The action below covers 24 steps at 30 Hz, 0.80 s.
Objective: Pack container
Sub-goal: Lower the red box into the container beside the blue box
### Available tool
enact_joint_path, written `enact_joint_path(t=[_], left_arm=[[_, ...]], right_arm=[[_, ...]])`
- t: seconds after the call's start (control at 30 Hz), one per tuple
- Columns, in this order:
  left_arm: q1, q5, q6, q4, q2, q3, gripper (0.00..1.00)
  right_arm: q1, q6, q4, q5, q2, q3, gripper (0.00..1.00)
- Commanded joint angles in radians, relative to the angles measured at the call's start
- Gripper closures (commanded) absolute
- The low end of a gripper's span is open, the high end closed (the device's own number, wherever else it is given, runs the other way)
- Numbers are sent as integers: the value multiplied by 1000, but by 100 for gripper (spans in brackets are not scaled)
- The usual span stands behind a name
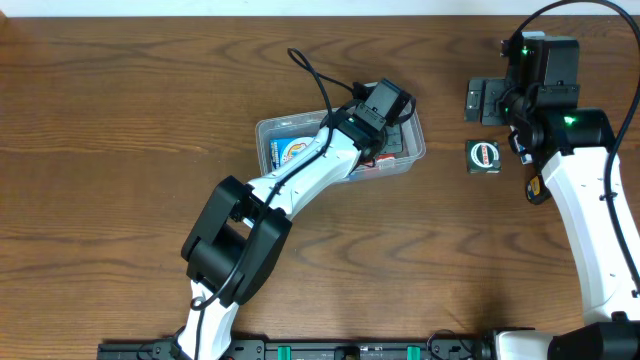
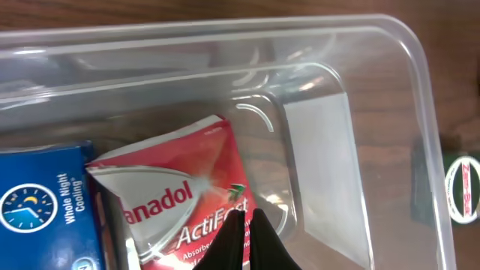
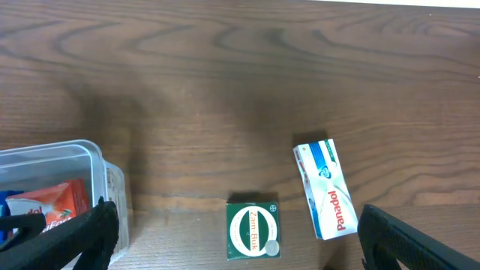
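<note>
Overhead and wrist views of the wooden table (image 1: 120,150), read from left to right.

(a) The container (image 1: 264,135), a clear shallow tub, lies a little left of the table's centre. Your left arm reaches into it from below.

(b) In the container's left part you see a blue box (image 2: 45,206) printed "Whole Night Cooling". Just beside it on the right lies a red Panadol ActiFast box (image 2: 187,191), tilted and creased along its upper edge.

(c) The left gripper (image 2: 246,236) has its fingers pressed together, with nothing between them. The tips are over the lower part of the red box. You cannot tell whether they touch it.

(d) The right end of the container has a white label on it.

(e) Outside the tub, near its right wall, a small green box (image 1: 484,155) lies flat on the table. The right wrist view shows a white Panadol box (image 3: 326,189) just to its right, not touching it.

(f) The right gripper (image 1: 488,100) is above the green box with its fingers spread wide and holds nothing.
</note>
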State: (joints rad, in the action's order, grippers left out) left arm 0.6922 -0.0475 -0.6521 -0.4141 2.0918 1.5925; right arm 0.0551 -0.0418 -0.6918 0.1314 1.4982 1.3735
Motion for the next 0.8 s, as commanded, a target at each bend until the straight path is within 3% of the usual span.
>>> enact_joint_path(t=[0.0, 0.77], left_arm=[[1, -20, 50, 1, -1, 22, 94], [1, -20, 230, -61, 16, 15, 94]], right_arm=[[-2, -10, 0, 7, -7, 6, 1], [-2, -10, 0, 7, -7, 6, 1]])
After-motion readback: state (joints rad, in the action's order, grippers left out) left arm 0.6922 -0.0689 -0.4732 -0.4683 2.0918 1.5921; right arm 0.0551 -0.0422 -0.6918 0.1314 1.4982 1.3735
